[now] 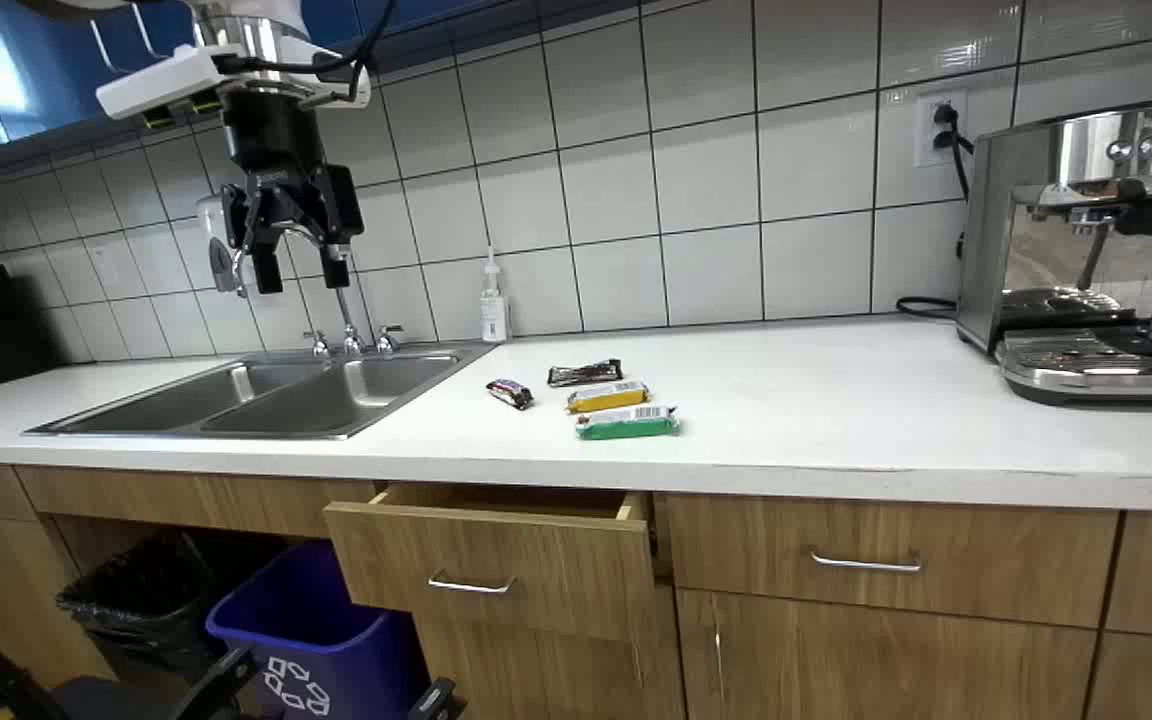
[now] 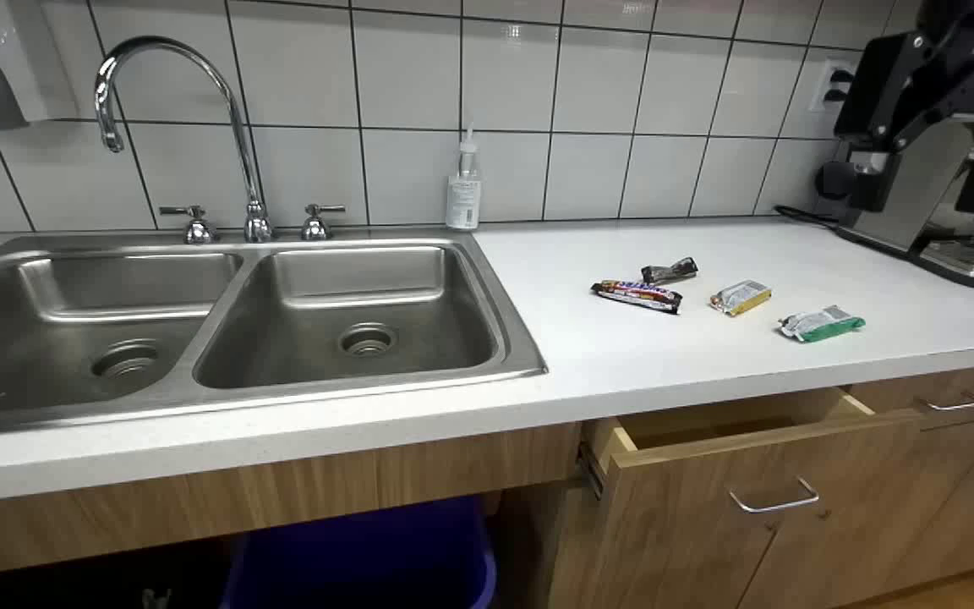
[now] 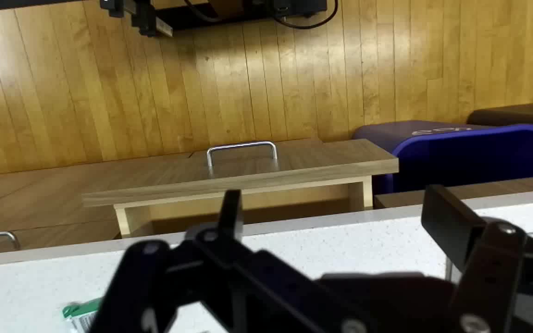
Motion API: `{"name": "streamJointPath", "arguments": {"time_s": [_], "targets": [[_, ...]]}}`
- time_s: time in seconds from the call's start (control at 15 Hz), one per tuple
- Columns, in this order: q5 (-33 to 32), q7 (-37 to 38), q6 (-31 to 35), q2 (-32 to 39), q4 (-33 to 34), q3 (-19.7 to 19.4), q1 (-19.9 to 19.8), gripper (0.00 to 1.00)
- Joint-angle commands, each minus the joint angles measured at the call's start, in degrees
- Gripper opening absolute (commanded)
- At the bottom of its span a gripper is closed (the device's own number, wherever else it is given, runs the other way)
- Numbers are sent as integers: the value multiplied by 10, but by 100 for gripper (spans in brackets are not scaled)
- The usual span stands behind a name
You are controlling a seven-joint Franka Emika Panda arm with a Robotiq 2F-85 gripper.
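Here, the gripper [image 1: 301, 272] hung empty, jaws spread; the green-wrapped bar [image 1: 628, 424] lay lower and aside, on the counter [image 1: 796, 400] behind the open drawer [image 1: 491, 550], long axis roughly parallel to the drawer's front.

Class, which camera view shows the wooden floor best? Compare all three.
The wrist view, because a broad stretch of the wooden floor spans its upper part, seams and grain clear. Both exterior views show only a small patch of it, at a bottom corner.

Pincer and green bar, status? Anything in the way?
Pincer open, empty. Green bar on counter, untouched. Possible snag: open drawer jutting out below counter's edge.
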Motion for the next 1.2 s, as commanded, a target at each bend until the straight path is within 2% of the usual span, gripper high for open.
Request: {"name": "streamJointPath", "arguments": {"time_s": [0.0,0.2,0.6,1.13], "targets": [[0,0,-1,0,1,-1,1,100],[0,0,-1,0,1,-1,1,100],[-24,24,86,-3,-30,11,-3,100],[-25,18,143,14,-58,12,-2,100]]}}
